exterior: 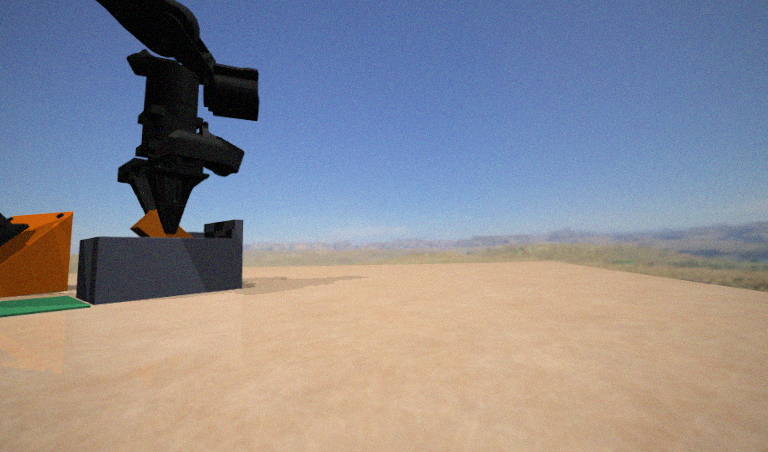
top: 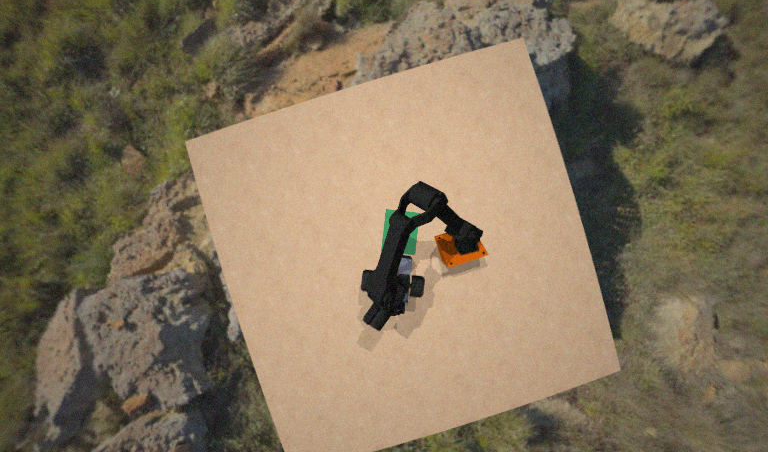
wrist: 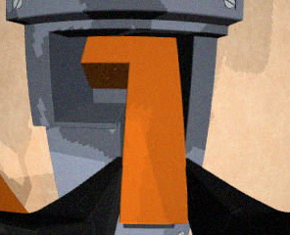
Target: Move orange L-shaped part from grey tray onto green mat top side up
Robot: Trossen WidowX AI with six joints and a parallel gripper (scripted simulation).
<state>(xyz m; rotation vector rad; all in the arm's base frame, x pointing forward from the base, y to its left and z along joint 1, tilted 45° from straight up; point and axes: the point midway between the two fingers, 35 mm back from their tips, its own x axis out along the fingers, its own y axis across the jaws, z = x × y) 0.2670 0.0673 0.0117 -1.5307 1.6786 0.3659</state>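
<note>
The orange L-shaped part [exterior: 148, 223] [wrist: 155, 88] lies tilted in the pocket of the grey tray [top: 405, 265] [exterior: 141, 269] [wrist: 81, 171]. Its L-shaped end is low in the pocket, at the top of the wrist view. Its straight end is raised above the tray wall, towards the mat. My gripper [exterior: 161, 221] [wrist: 152, 164] is shut on the part near the raised end, with one finger against each side. The arm hides the fingers in the top view. The green mat [top: 410, 248] [exterior: 45, 305] lies beside the tray, partly under the arm in the top view.
A larger orange wedge-shaped mount [top: 458, 259] [exterior: 39, 266] [wrist: 0, 193] carries the arm's base near the mat and tray. The tray has a taller grey wall [exterior: 235, 255] [wrist: 125, 11] beyond the L-shaped end, with screws on top.
</note>
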